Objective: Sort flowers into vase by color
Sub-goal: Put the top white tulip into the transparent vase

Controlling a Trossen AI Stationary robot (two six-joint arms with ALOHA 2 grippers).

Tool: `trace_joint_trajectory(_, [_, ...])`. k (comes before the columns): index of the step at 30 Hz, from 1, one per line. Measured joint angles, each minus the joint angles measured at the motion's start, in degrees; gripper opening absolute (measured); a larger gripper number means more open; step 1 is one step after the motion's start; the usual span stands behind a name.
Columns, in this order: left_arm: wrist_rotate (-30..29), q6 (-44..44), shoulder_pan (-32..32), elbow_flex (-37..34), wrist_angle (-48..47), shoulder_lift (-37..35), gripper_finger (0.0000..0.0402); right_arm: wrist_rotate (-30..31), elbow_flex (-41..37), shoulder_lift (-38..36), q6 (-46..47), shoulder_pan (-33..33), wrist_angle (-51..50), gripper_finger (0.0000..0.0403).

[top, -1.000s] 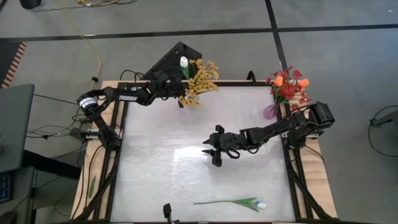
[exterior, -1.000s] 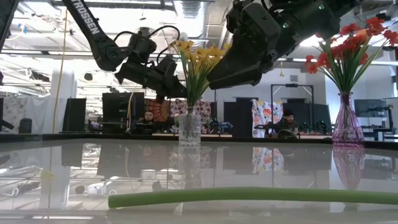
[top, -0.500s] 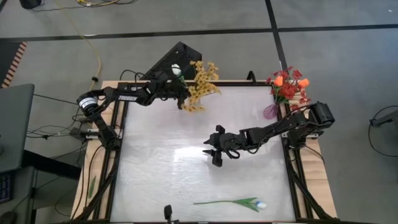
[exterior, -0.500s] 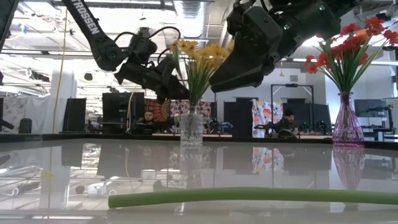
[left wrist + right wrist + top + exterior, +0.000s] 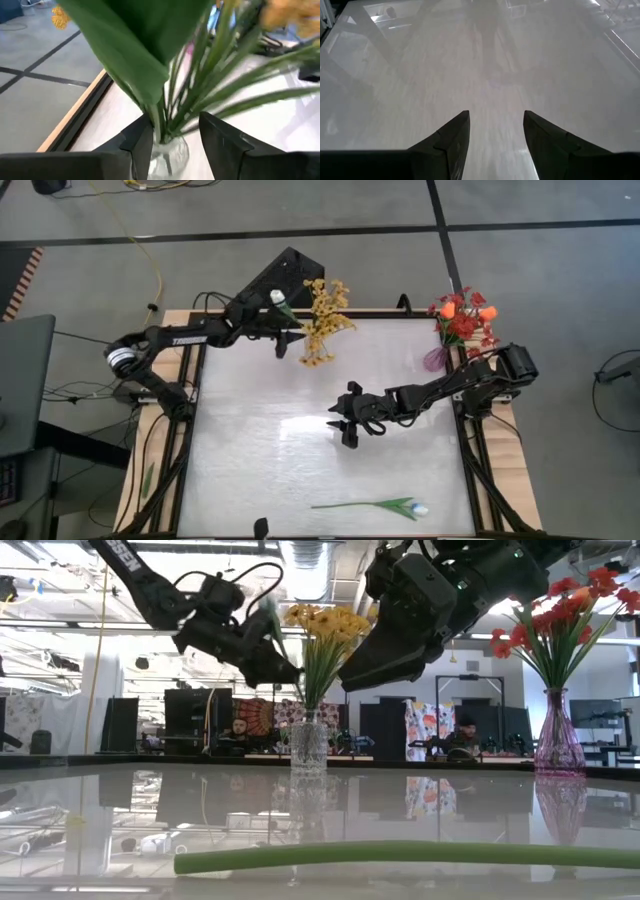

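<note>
A clear vase with yellow flowers stands at the table's far left. A white tulip bud leans out of it toward the left. My left gripper hangs open just above the vase's mouth. Its fingers stand on either side of the green stems, and a broad leaf fills the wrist view. My right gripper hovers open over the table's middle with nothing between its fingers. A purple vase at the far right holds red and orange flowers. Another white tulip lies flat near the front edge.
A dark triangular panel stands behind the far edge, close to the clear vase. The lying tulip's stem crosses the front of the low view. People sit in the room beyond. Bare table top spreads between the arms.
My left gripper has opened, risen and drawn back a little toward the table's left edge. The white tulip bud has tipped toward the left and near side, and the yellow flowers have swayed with it. The vase stays standing.
</note>
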Motion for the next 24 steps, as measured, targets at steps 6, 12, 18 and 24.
trace_joint_trajectory(6, [-4.5,5.8,0.0,0.0,-11.5,-4.9,0.0149,0.0,0.0,0.0,-0.1,0.0,0.0,0.0210])
trace_joint_trajectory(12, [-9.4,9.5,0.0,0.0,-14.8,-6.9,0.0149,0.0,0.0,0.0,-0.2,0.0,0.0,0.0210])
trace_joint_trajectory(18, [-9.5,17.8,0.0,0.8,-22.0,-9.0,0.0149,0.0,0.0,0.0,-0.2,0.0,0.0,0.0210])
trace_joint_trajectory(24, [-8.8,24.5,-1.8,7.5,-45.9,-11.7,0.0149,-0.1,0.0,0.0,-0.2,-0.3,0.0,0.0210])
